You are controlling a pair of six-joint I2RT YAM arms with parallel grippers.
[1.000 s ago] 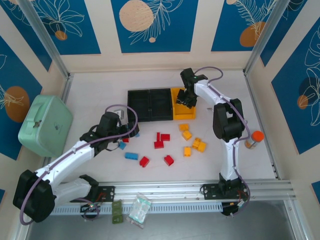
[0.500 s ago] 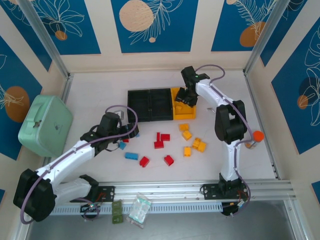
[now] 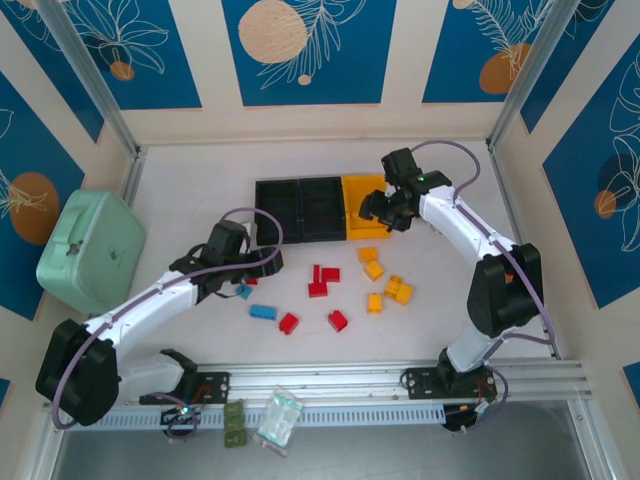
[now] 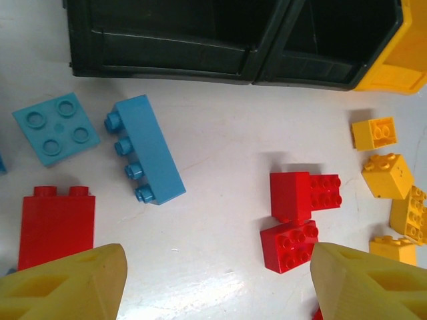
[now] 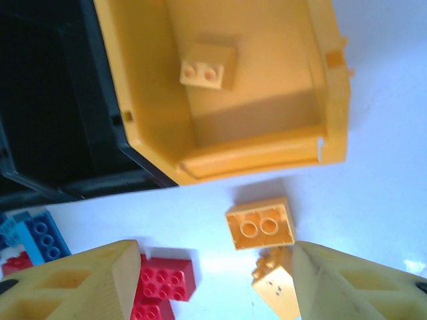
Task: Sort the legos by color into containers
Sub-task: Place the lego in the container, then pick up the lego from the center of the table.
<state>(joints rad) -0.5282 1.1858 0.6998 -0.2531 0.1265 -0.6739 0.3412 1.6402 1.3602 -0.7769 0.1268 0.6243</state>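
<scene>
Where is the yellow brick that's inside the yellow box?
In the right wrist view, the yellow brick lies on the floor of the yellow bin, near the picture's top, right of the neighbouring black bin.

You have a left white-shelled arm [image 3: 150, 300] and a right white-shelled arm [image 3: 455, 225], both with bulky black joint housings and black bases, a thin purple cable [image 3: 447, 144] looping along each, and matte wedge-shaped yellow plastic fingers [image 4: 67, 283]

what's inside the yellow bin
One yellow brick lies on the yellow bin's floor, apart from the walls. From above, the right tool covers part of the bin, and the wrist view cuts off its far end.
</scene>
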